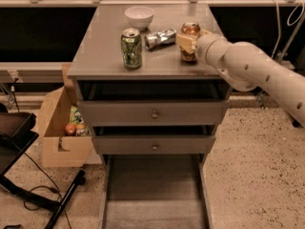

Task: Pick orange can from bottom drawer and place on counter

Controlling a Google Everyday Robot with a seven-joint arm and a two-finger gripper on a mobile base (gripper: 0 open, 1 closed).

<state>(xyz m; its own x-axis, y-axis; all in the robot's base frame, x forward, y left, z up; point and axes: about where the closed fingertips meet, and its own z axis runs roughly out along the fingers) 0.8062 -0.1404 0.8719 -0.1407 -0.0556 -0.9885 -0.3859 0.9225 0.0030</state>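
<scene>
Pincer: at the right side of the table [100, 51], the pincer [189, 43] is opening around the orange can [190, 29]; one cream finger [185, 41] lies across the can's side facing the camera.
Arm: the thick white arm [257, 70] reaches in from the right edge, passing over the table's front right corner.
Orange can: upright, at the right part of the table near its front edge; its base is at or very near the surface, but whether it actually touches cannot be told.
Green can: the green can [131, 48] stands upright near the front middle of the table, well apart from the orange can.
Silver can: the crushed silver can [160, 37] lies on its side between the two upright cans, a little further back.
Bowl: the white bowl [139, 16] sits towards the back of the table, behind the green can.
Bottom drawer: the bottom drawer [153, 190] is pulled far out towards the camera, showing its flat floor.
Upper drawers: the top drawer [152, 113] and middle drawer [153, 146] each stand slightly out, each with a round knob.
Cardboard box: the cardboard box [57, 128] stands open on the floor left of the cabinet, with fruit and packets inside.
</scene>
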